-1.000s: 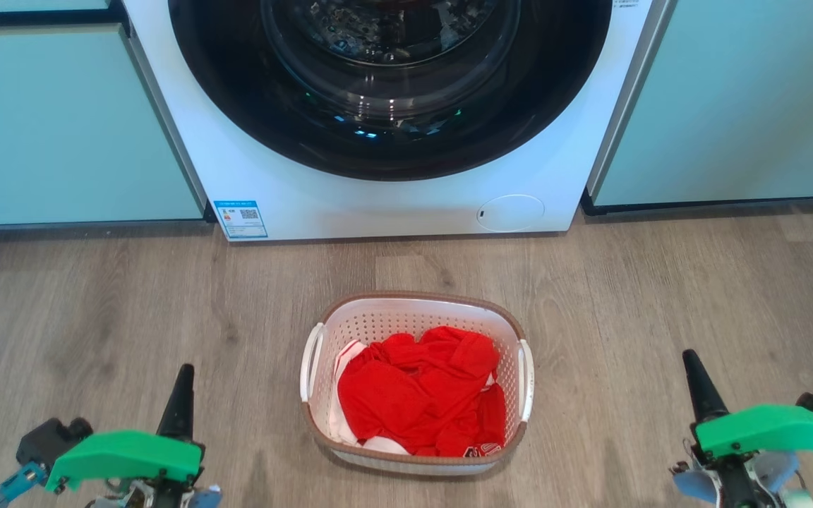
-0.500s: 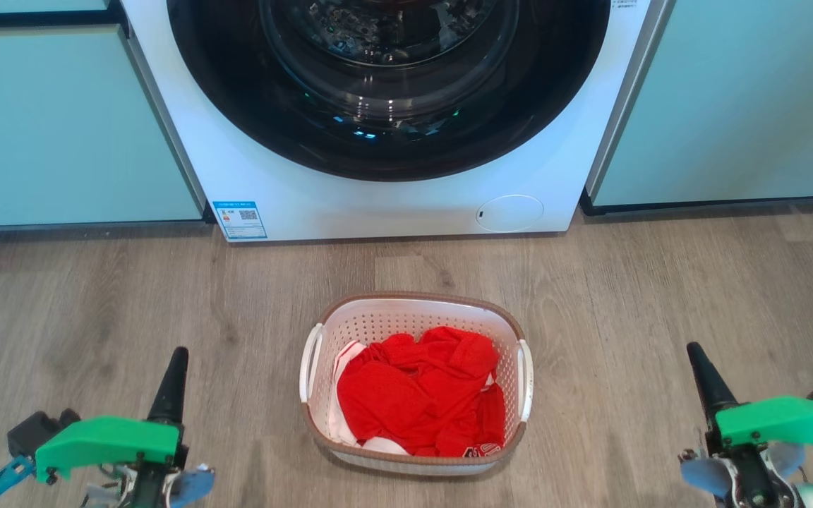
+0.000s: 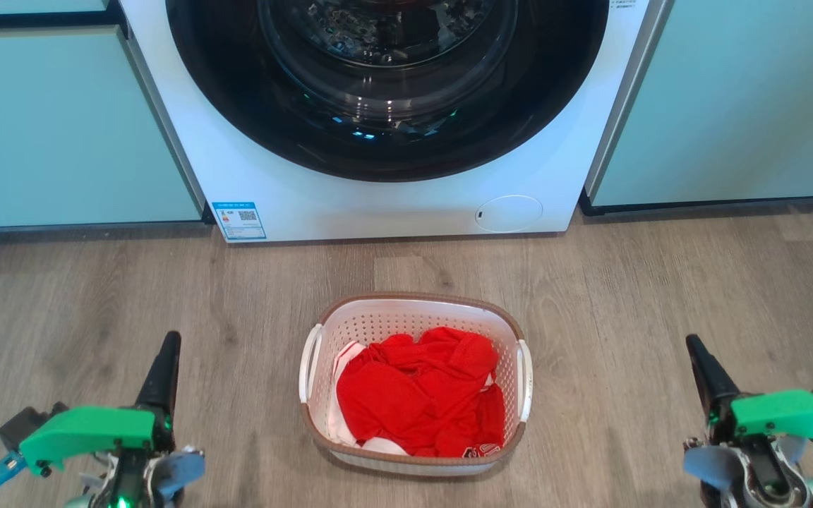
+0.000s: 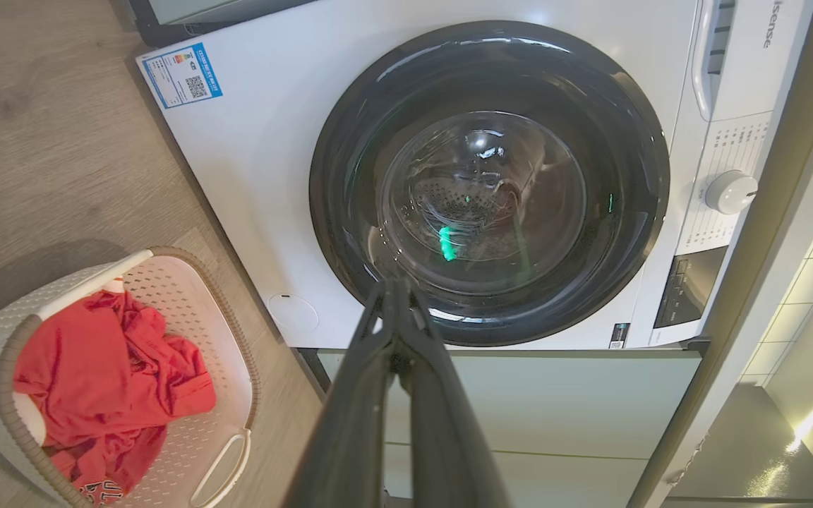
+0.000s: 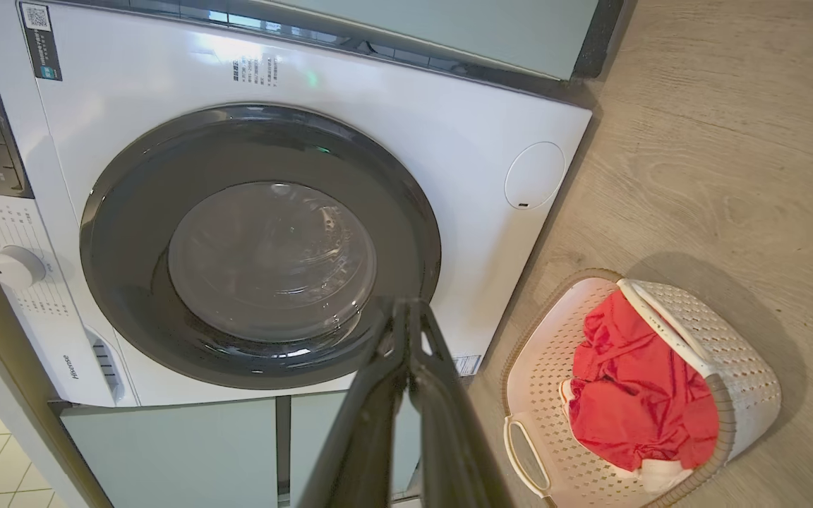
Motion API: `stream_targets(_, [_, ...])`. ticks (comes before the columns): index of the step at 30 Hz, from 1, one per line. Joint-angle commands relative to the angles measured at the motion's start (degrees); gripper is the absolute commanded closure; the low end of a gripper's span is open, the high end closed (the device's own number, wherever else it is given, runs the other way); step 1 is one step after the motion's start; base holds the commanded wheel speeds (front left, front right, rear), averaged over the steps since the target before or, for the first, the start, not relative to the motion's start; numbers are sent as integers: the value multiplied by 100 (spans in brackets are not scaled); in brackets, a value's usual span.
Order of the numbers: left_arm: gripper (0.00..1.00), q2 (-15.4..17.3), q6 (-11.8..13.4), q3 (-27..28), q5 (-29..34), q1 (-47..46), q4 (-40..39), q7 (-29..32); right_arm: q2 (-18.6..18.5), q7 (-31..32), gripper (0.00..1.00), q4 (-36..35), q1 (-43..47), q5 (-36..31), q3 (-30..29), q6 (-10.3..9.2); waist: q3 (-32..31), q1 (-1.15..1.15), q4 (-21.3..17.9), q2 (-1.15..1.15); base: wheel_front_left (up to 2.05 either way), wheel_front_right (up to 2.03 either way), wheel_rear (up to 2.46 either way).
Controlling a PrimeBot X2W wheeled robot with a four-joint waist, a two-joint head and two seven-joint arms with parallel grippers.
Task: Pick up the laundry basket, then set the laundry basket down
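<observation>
The laundry basket stands upright on the wooden floor, a little nearer than the washing machine and well apart from both arms. Red clothes are heaped inside it, below the rim. The left gripper hovers to the basket's left and the right gripper to its right, both near the robot. In each wrist view the two dark fingers meet at their tips, so both tools are closed and hold nothing.

This scene fits either a basket waiting to be lifted or one already put back down.

If a lift is to come, I judge the main risk to be the thin side handles. Closed fingers cannot take them, and a tip that misses could push the light plastic basket across the smooth floor. Uneven lifting by the two arms would tilt it and could spill the clothes. If the basket is already back down, the remaining risk is an arm clipping the rim.
</observation>
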Motion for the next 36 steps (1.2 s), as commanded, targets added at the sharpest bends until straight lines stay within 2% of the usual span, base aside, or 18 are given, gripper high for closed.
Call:
stream_targets(1, [100,82,-76,228,-164,-340,-142,57,-88,55,100,-175,-336,165,56,13,0,0,-1,0,0,0,0])
stream_targets(13, [100,71,-188,379,-928,-500,-70,258,-87,255,100,-133,-435,901,-36,14,-6,0,-13,0,0,0,0])
stream_targets(36, [100,37,-188,426,-888,-503,-68,296,-54,292,100,-129,-439,861,-83,14,-6,0,-13,0,0,0,0])
